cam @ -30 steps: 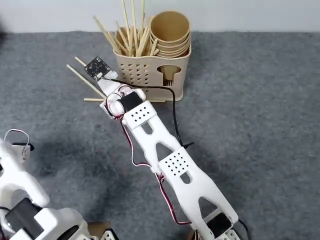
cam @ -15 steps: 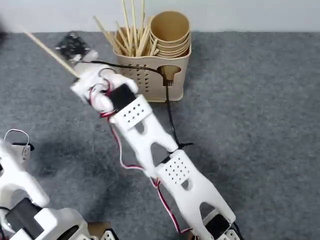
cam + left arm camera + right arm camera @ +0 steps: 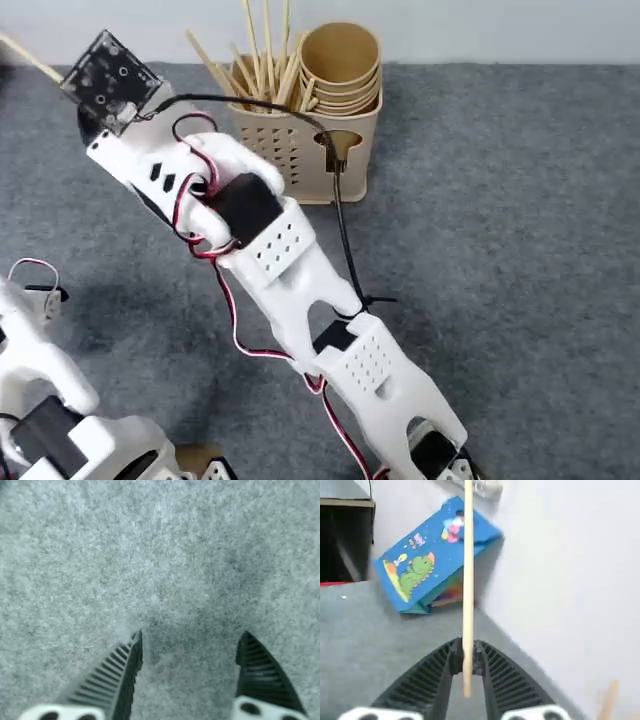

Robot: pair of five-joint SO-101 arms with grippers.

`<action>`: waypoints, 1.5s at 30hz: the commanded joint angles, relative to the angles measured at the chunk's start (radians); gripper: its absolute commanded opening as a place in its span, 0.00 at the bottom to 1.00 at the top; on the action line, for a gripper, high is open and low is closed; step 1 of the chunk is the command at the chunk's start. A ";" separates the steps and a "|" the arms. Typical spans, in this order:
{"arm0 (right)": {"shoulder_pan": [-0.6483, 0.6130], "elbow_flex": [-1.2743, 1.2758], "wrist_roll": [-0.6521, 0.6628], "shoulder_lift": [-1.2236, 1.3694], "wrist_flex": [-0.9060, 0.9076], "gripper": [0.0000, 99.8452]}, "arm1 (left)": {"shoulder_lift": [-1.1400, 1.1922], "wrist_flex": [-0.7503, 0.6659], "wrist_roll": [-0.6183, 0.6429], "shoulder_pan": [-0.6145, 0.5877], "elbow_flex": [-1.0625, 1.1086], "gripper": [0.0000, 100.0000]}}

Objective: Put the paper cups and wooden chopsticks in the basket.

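Observation:
A beige slotted basket (image 3: 300, 150) stands at the back of the grey carpet. It holds stacked paper cups (image 3: 340, 60) and several upright wooden chopsticks (image 3: 262, 50). My right arm (image 3: 250, 215) stretches up past the basket's left side. My right gripper (image 3: 466, 652) is shut on one wooden chopstick (image 3: 468, 580), whose tip (image 3: 25, 55) pokes out at the far left edge, raised off the carpet. My left gripper (image 3: 187, 642) is open over bare carpet with nothing between its fingers. The left arm (image 3: 40, 400) sits at the near left corner.
A black cable (image 3: 335, 180) runs from the right wrist across the basket's front. A blue box with a dinosaur picture (image 3: 430, 555) leans against the white wall beyond the carpet. Open carpet lies right of the basket.
My right arm has lifted the chopstick off the carpet beside the basket and swung it up and to the left. The left arm has stayed still.

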 commanded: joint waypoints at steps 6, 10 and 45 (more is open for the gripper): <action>0.027 -0.043 0.262 -0.171 0.119 0.01 | -0.055 0.000 -0.006 0.005 -0.059 0.29; -0.005 -0.043 0.150 -0.229 0.380 0.01 | -0.055 -0.043 -0.006 0.026 -0.245 0.29; 0.217 -0.043 0.428 -0.191 0.595 0.01 | -0.051 0.451 0.506 0.404 -1.214 0.27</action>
